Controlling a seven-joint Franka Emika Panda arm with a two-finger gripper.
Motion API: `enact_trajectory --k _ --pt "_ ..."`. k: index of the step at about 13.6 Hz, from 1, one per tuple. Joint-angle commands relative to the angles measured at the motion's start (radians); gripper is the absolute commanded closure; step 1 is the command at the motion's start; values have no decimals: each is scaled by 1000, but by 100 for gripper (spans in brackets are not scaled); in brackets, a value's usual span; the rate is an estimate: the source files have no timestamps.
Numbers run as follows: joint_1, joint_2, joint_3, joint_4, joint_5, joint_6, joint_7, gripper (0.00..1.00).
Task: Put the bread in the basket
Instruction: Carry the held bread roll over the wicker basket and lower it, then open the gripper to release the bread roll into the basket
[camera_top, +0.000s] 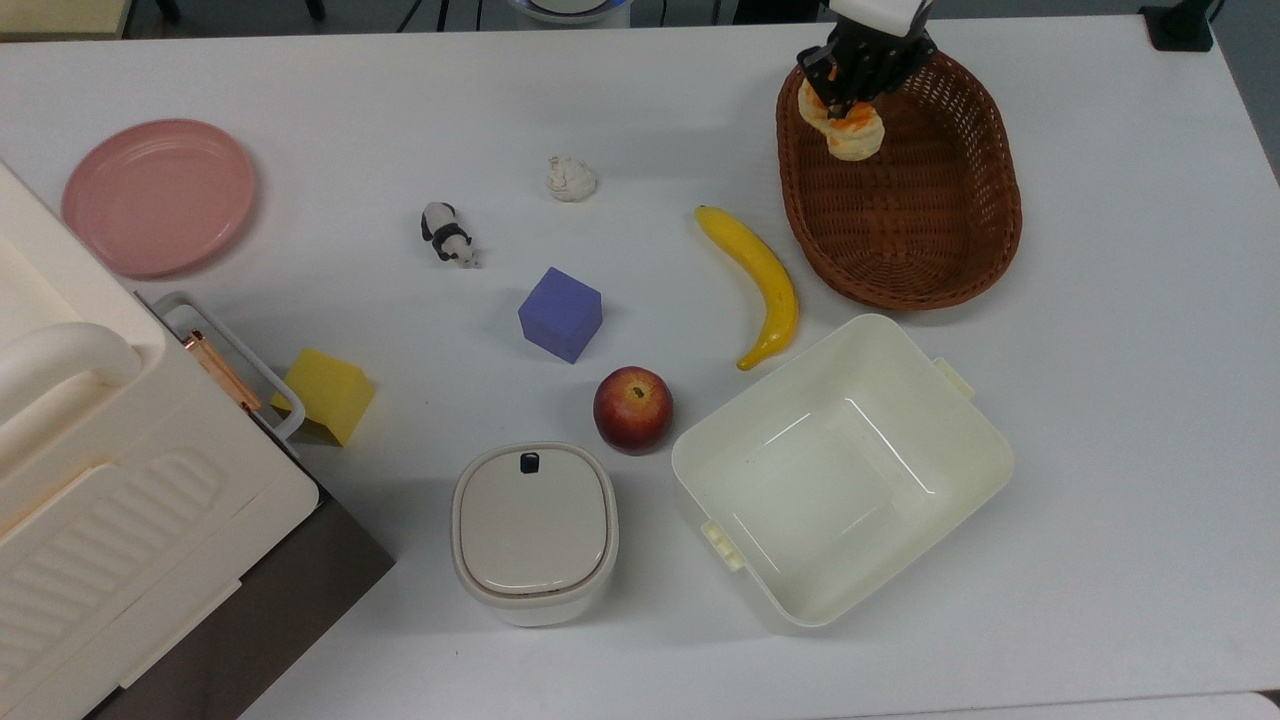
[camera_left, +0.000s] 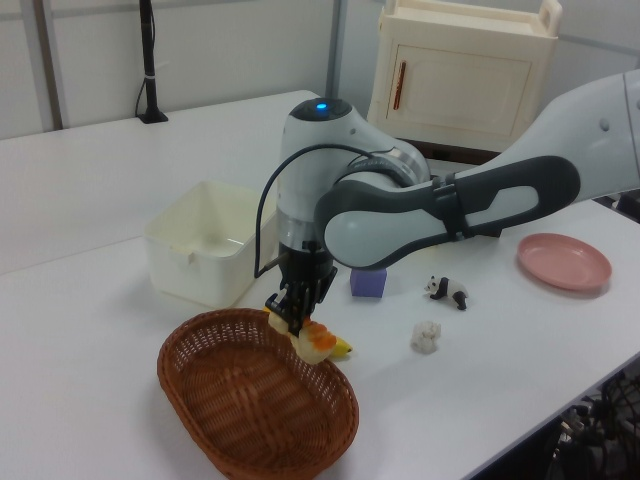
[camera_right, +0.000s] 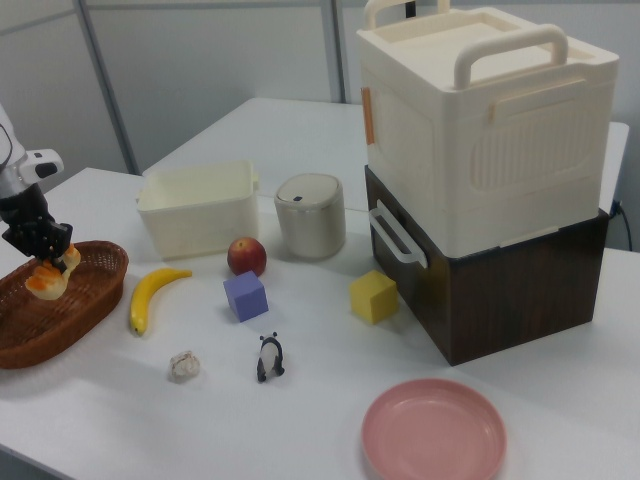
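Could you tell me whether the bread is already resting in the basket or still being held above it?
Held above it. The gripper is shut on the bread, which hangs over the basket near one end, clear of its floor.

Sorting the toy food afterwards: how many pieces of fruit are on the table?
2: the banana lies between the basket and the purple cube; the apple sits beside the cream tub.

Top view looks straight down from above, gripper (camera_top: 850, 92) at its upper right. Left view sits high, some way off from the gripper (camera_left: 292, 318); right view faces it from across the table, far off. All share the basket (camera_top: 960, 250).
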Motion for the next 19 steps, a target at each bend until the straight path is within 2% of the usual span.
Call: enact_trajectory --k 1,11,14,16,17,18,19 --pt "11 6 -8 27 17 -19 74 0" --pt "-9 -5 -8 37 15 -23 87 0" --pt "-101 -46 -12 43 5 -29 78 0" --pt "-173 -78 -22 87 5 -116 12 0" --pt "-184 -86 -41 122 12 -188 -35 0" --pt "-187 -86 -104 194 15 -298 -75 0" --pt "-202 -83 -124 237 15 -354 -83 0"
